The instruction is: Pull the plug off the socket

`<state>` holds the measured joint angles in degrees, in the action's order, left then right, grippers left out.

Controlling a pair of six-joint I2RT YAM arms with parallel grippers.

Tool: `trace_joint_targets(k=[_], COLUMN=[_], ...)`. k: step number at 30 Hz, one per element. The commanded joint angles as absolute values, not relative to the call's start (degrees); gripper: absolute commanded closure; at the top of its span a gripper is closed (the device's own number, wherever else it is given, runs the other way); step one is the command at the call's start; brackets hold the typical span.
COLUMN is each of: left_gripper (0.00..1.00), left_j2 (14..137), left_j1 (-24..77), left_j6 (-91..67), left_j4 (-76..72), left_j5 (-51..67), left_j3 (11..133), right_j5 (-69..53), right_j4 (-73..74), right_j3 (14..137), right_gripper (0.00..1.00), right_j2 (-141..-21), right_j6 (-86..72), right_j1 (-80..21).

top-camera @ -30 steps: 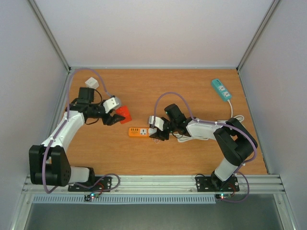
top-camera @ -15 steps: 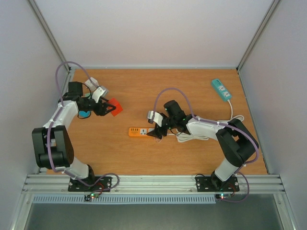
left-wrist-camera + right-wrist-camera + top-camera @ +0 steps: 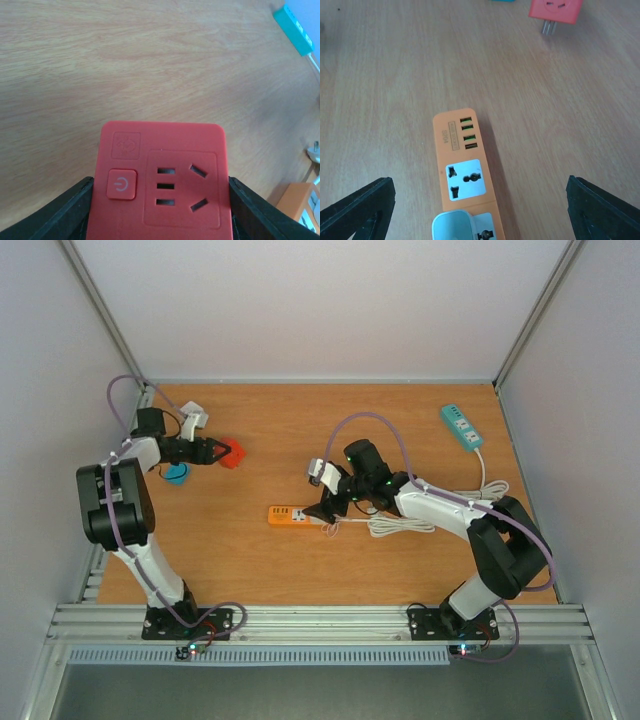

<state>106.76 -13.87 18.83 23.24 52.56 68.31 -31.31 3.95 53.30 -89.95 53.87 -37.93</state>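
Plug (image 3: 160,185) btwn left fingers (image 3: 55,215); orange strip (image 3: 285,515), teal strip (image 3: 460,427) apart.

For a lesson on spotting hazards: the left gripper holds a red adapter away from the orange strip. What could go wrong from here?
1. The left gripper pinches the red adapter only by its two side edges, so it might slip out and land on its prongs.
2. The right gripper hangs open above the orange strip without holding it. A white plug sits in that strip, so pulling it could drag the loose strip along.
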Motion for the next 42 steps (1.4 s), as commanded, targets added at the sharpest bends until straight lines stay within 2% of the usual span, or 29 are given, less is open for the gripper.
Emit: trace_joint_targets(k=[1, 6, 13, 18, 26, 36, 42], left_gripper=[0.71, 0.69, 0.59, 0.37, 0.19, 0.16, 0.15], left_j2=[109.8, 113.4, 115.8, 116.6, 115.5, 110.5, 104.2], left_j1=[-14.4, -14.7, -14.9, -15.1, -16.2, -16.2, -16.1], left_j6=[14.3, 12.6, 11.3, 10.7, 9.5, 11.6, 14.3], left_j4=[18.0, 17.7, 17.3, 17.7, 17.2, 17.5, 17.1], left_j5=[54.4, 54.3, 53.5, 51.0, 47.1, 42.9, 44.2], left_j3=[71.4, 73.2, 74.6, 74.8, 74.3, 72.8, 70.2], right_j5=[-31.1, -30.5, -30.4, -30.3, -30.5, -31.0, -33.1], right_j4=[5.1, 4.7, 4.4, 4.2, 4.1, 4.4, 5.0], right_j3=[53.3, 51.4, 50.1, 49.9, 49.1, 48.8, 48.9], right_gripper=[0.05, 0.05, 0.05, 0.05, 0.05, 0.05, 0.06], right_j2=[-86.8, -85.1, -84.2, -84.6, -84.5, -83.8, -82.9], right_j6=[52.0, 51.0, 50.3, 50.4, 50.2, 49.7, 48.9], right_j1=[-38.2, -37.6, -37.2, -37.2, -36.7, -35.4, -32.8])
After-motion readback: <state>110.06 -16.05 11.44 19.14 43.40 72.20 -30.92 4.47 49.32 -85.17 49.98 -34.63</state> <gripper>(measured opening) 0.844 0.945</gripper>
